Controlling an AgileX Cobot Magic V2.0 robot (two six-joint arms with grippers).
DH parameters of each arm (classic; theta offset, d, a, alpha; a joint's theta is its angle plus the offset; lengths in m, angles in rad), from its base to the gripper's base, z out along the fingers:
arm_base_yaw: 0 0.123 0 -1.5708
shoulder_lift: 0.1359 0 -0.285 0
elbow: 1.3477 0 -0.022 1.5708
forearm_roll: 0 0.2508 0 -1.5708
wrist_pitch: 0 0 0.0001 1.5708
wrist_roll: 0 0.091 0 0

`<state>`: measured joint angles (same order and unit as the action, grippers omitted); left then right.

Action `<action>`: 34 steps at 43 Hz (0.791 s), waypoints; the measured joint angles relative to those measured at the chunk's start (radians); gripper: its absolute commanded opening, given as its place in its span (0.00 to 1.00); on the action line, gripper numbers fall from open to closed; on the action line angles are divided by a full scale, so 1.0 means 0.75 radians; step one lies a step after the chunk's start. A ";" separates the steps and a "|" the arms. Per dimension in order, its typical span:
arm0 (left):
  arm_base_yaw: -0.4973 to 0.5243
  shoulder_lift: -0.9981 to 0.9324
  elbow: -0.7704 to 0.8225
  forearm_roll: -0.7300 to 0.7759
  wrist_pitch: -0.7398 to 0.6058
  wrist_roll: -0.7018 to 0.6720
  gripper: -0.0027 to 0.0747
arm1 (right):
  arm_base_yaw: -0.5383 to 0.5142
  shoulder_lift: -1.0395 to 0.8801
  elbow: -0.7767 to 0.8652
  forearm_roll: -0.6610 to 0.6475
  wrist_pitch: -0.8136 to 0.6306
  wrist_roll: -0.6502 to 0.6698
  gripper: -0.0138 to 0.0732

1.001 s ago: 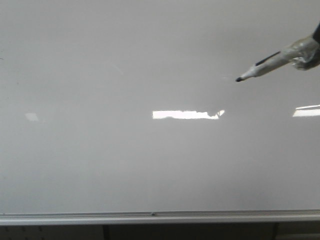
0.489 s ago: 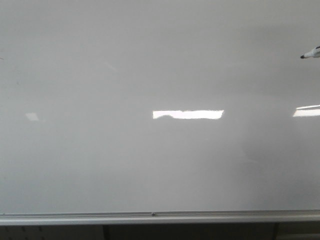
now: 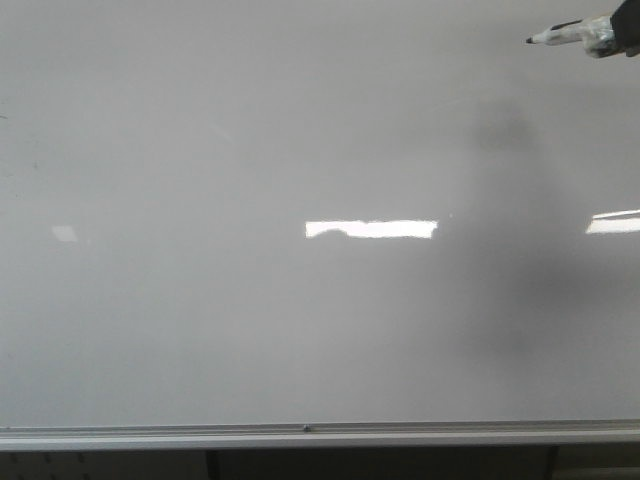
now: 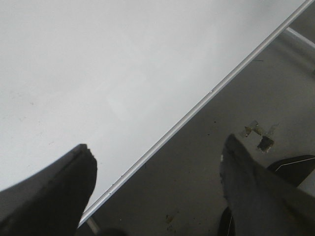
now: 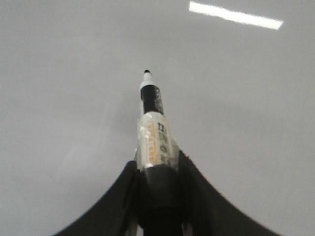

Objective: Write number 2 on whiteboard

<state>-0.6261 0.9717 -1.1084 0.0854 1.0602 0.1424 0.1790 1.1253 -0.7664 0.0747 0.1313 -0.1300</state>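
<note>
The whiteboard (image 3: 250,320) is a glossy white-grey board that fills the front view, with a silver frame strip (image 3: 300,433) along its near edge. No number 2 shows on it. My right gripper (image 5: 156,164) is shut on a black-tipped marker (image 5: 151,113). In the front view the marker (image 3: 560,35) shows at the top right corner, its tip pointing left, above the board. My left gripper (image 4: 157,162) is open and empty, over the board's framed edge (image 4: 197,108). It does not show in the front view.
Bright rectangular light reflections (image 3: 370,229) lie on the board's middle and right. A dark shadow (image 3: 540,290) falls on the board at the right. Beside the board edge is grey floor (image 4: 206,187) with small scraps (image 4: 258,135).
The marker pulled away to the right, almost out of the front view, and now shows higher, at the top right corner. A shadow has appeared on the board's right side.
</note>
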 measured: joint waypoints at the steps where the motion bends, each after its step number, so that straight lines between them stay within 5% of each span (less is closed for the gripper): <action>1: 0.000 0.000 0.000 0.000 -0.002 0.000 0.70 | 0.005 0.013 0.000 0.000 -0.020 0.000 0.09; 15: 0.000 0.000 0.000 0.000 -0.020 -0.002 0.70 | 0.008 0.122 0.000 0.008 -0.213 0.000 0.09; 34: 0.000 0.000 0.000 0.000 -0.022 -0.002 0.70 | 0.005 0.229 -0.021 0.010 -0.221 0.000 0.09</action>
<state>-0.6261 0.9717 -1.1084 0.0854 1.0438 0.1410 0.1826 1.2970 -0.7823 0.0822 -0.0347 -0.1300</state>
